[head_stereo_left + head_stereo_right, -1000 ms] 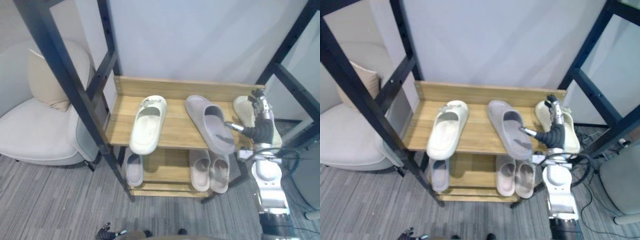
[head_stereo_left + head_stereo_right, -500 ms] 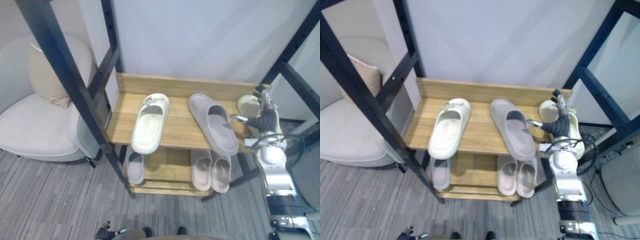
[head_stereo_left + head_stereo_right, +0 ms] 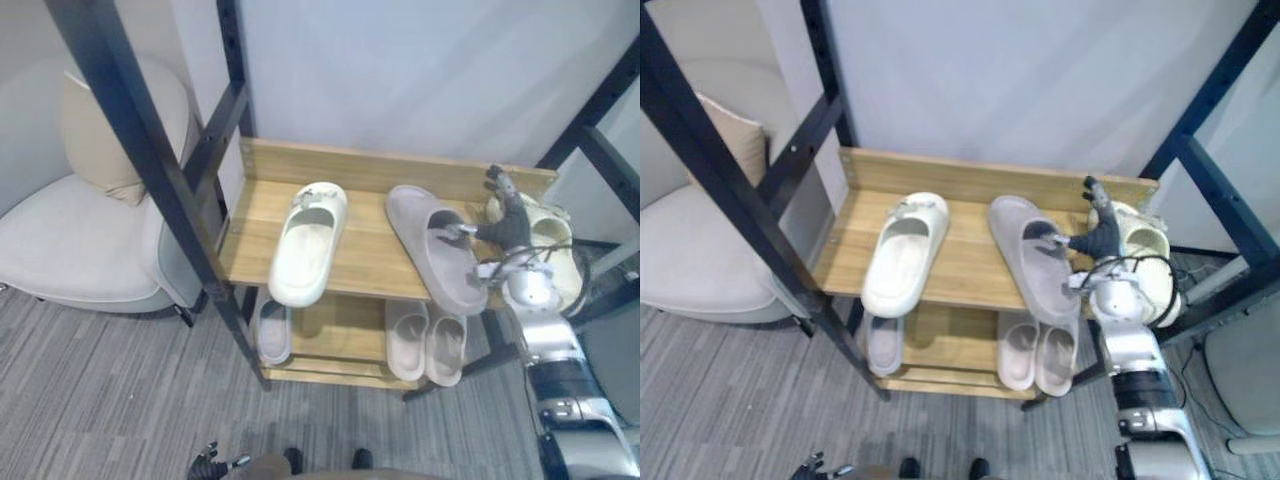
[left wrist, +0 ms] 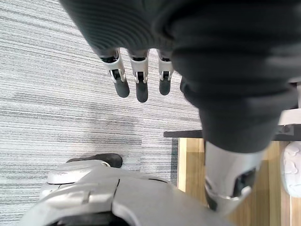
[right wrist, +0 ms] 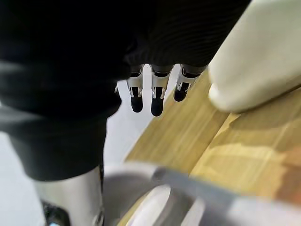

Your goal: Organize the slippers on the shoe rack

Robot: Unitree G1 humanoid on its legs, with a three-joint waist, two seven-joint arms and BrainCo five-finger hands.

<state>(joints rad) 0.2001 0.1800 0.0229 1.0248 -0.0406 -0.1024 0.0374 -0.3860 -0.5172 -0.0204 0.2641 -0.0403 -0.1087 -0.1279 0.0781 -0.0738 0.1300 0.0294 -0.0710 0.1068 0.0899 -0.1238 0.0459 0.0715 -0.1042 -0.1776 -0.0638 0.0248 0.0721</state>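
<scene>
A black frame post (image 3: 150, 170) slants across the view far to the left of the right hand (image 3: 1104, 236), crossing in front of the shoe rack (image 3: 400, 168) at its left end. Another black post (image 3: 600, 110) runs up just behind and to the right of the hand. Beyond the left post, well apart from the hand, stands a cream armchair (image 3: 60, 250) with a beige cushion (image 3: 95, 130). Grey carpet (image 3: 100, 400) lies below.

The right hand is at the right end of the top shelf (image 3: 365, 255), its fingers straight and spread and holding nothing. Its thumb reaches left over the grey slipper (image 3: 435, 248); whether it touches cannot be told. That slipper lies slanted just to the left of the hand, its heel end past the shelf's front edge. Further left, apart from the grey one, lies a cream slipper (image 3: 308, 243), also slanted, its heel end over the front edge. A second cream slipper (image 3: 560, 250) lies just right of the hand, partly behind the arm.

On the lower shelf (image 3: 330, 320), below the hand, a pale pair (image 3: 426, 343) sits side by side. A single grey slipper (image 3: 272, 332) sits at the far left end.

The left hand (image 4: 140, 80) hangs over the carpet, fingers straight and empty.
</scene>
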